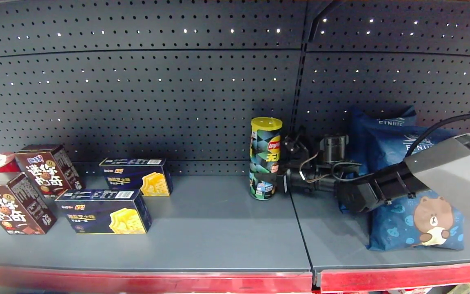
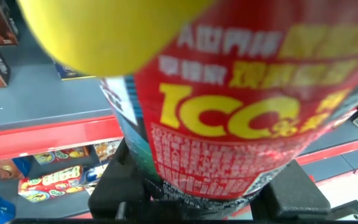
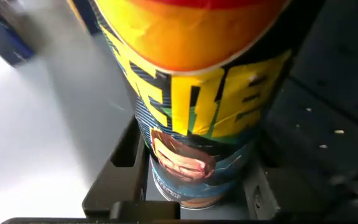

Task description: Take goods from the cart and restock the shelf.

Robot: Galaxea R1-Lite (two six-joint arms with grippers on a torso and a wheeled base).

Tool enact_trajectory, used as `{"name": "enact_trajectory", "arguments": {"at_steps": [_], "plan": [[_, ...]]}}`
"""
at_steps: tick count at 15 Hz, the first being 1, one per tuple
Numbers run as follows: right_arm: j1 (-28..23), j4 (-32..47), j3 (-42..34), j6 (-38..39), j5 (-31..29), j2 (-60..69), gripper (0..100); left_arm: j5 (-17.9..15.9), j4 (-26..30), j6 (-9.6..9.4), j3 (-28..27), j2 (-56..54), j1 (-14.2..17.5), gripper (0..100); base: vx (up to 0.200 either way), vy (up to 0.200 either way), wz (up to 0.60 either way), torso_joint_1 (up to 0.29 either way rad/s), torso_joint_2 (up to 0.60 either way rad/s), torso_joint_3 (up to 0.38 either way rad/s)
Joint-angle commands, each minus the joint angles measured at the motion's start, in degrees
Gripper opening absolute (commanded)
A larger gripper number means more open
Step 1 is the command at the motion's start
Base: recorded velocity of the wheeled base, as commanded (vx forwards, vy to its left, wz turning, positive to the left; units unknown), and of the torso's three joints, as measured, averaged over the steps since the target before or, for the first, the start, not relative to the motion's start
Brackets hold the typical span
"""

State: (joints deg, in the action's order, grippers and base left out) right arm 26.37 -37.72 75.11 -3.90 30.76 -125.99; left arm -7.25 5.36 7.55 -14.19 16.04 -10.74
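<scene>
Right pincer (image 1: 279, 180) is clenched around the lower half of the green can (image 1: 265, 147), which is upright with its yellow lid on, near the middle of the shelf (image 1: 218, 232) and close to the perforated back panel. Just beside it lie the blue bags (image 1: 398, 222). Well apart, at the other end, stand two navy boxes (image 1: 104, 210) and two brown boxes (image 1: 14, 204). Left pincer (image 2: 207, 190) grasps a red can (image 2: 229, 112) with a yellow lid, held out in front of the shelf's red front edge.
</scene>
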Motion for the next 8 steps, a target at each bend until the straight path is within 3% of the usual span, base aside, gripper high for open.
{"name": "enact_trajectory", "arguments": {"at_steps": [1,4,5,6,8], "plan": [[4.0,-0.4,-3.5,2.3,-4.2,6.2,0,0.1,0.0,0.01,0.3,0.0,-0.5,0,0.0,0.0,0.0,0.0,0.0,0.0],[7.8,3.4,-4.5,2.9,-13.2,10.9,0,0.2,0.0,0.19,0.4,-0.2,-0.5,0,0.0,0.0,0.0,0.0,0.0,0.0],[9.8,7.0,-6.0,2.8,-21.2,14.0,0,0.2,0.0,0.19,0.6,-0.3,-0.5,0,0.0,0.0,0.0,0.0,0.0,0.0],[10.6,7.1,-7.0,2.8,-24.8,15.5,0,0.2,0.0,0.19,0.9,-0.3,-0.5,0,0.0,0.0,0.0,0.0,0.0,0.0],[11.2,7.0,-9.6,2.8,-26.2,18.4,0,0.2,-0.1,0.19,1.1,-0.3,-0.5,0,0.0,0.0,0.0,0.0,0.0,0.0]]}}
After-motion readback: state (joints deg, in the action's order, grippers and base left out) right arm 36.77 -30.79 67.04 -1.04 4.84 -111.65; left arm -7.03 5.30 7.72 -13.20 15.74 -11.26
